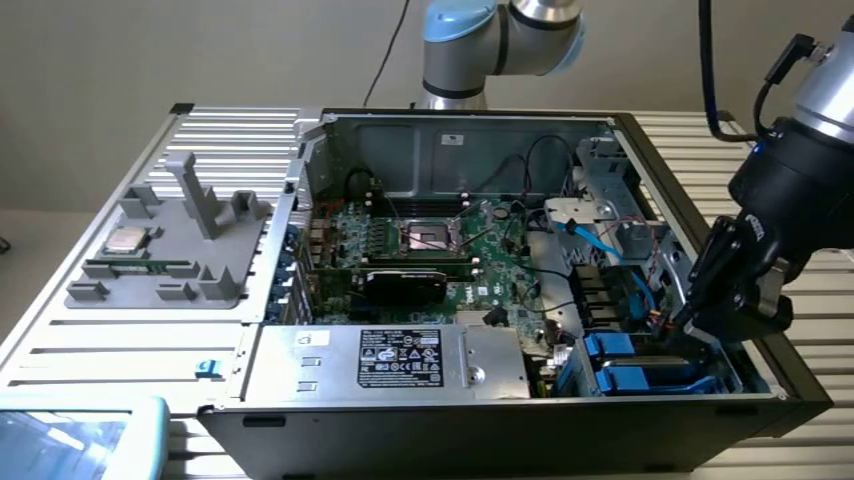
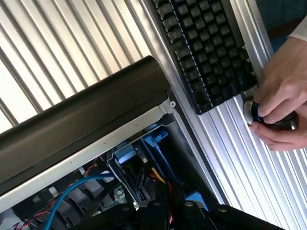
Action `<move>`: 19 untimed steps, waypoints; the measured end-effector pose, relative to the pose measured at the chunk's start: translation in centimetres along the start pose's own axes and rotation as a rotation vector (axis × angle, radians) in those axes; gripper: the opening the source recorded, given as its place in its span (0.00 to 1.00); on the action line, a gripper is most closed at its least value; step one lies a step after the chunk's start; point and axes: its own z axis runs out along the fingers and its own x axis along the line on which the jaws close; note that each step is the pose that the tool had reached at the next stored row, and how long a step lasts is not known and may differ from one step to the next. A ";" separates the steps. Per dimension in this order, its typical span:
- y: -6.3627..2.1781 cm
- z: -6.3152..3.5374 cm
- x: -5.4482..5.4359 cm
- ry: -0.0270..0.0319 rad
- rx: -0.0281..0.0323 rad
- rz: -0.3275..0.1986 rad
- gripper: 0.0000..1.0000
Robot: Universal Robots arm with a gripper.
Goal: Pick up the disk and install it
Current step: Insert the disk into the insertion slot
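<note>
At the exterior view's right, inside the front corner of the open computer case, the black gripper reaches down into the drive cage. Its jaws are clenched together, most likely gripping a small black connector with wires. The disk sits in that cage just beside the gripper tips. Only its blue bracket shows, so whether the tips touch it I cannot tell. A second blue bracket lies just behind it.

Toward the exterior view's left, a silver power supply with a black-and-white sticker fills the case's front, and the green motherboard lies behind it. Outside the case, a grey fixture on the ribbed table holds a small silver chip.

From the wrist, the gripper hangs over blue plastic and a blue cable under the case's black edge. Beyond that edge lies a black keyboard — beside it a person's hand rests on a round knob.
</note>
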 end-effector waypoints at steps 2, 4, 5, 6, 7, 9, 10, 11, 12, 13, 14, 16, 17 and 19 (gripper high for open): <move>-0.32 -0.69 0.3 -0.0045 -0.0024 0.001 0.15; -0.55 -0.98 0.6 -0.0103 -0.0056 0.002 0.15; -0.58 -0.99 0.6 -0.0190 -0.0093 0.004 0.15; -0.60 -0.99 0.7 -0.0336 -0.0156 0.007 0.15; -0.62 -1.00 0.7 -0.0493 -0.0228 0.010 0.15; -0.64 -1.01 0.7 -0.0829 -0.0386 0.017 0.15; -0.65 -1.01 0.7 -0.0988 -0.0461 0.021 0.15; -0.67 -1.01 0.8 -0.1146 -0.0536 0.024 0.15; -0.67 -1.00 0.8 -0.1305 -0.0618 0.028 0.15; -0.68 -0.99 0.8 -0.1424 -0.0679 0.031 0.15; -0.68 -0.98 0.8 -0.1479 -0.0709 0.032 0.15; -0.71 -0.98 0.8 -0.1509 -0.0725 0.032 0.15; -0.71 -0.97 0.9 -0.1510 -0.0725 0.032 0.15; -0.73 -0.96 0.9 -0.1509 -0.0724 0.032 0.15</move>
